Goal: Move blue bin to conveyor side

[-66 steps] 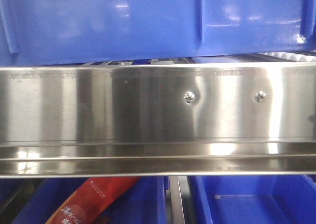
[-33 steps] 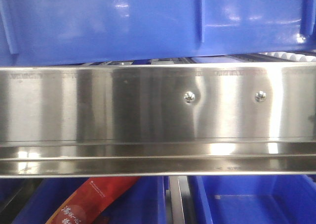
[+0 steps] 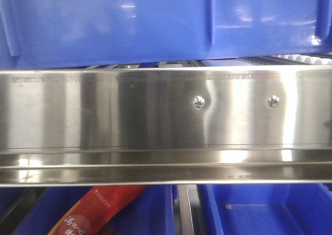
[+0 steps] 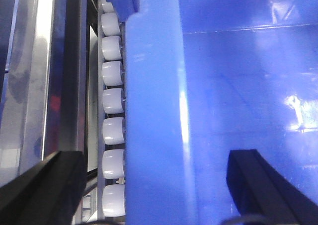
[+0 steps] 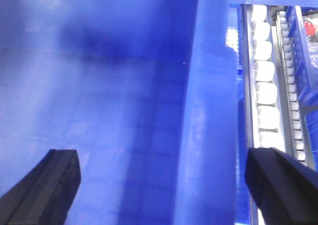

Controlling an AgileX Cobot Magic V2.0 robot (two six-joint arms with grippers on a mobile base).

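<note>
The blue bin (image 3: 114, 22) sits on the stainless-steel roller rack and fills the top of the front view. My left gripper (image 4: 156, 160) is open and straddles the bin's thick left rim (image 4: 151, 111): one finger is outside over the white rollers, the other inside the bin. My right gripper (image 5: 163, 158) is open and straddles the right rim (image 5: 208, 111), one finger inside the bin and one outside. Neither gripper's fingers touch the rim. The conveyor is out of view.
The rack's shiny steel front rail (image 3: 155, 115) spans the front view. White rollers run along both sides of the bin (image 4: 112, 103) (image 5: 264, 86). On the shelf below are another blue bin holding a red printed packet (image 3: 96, 209) and a further blue bin (image 3: 270, 209).
</note>
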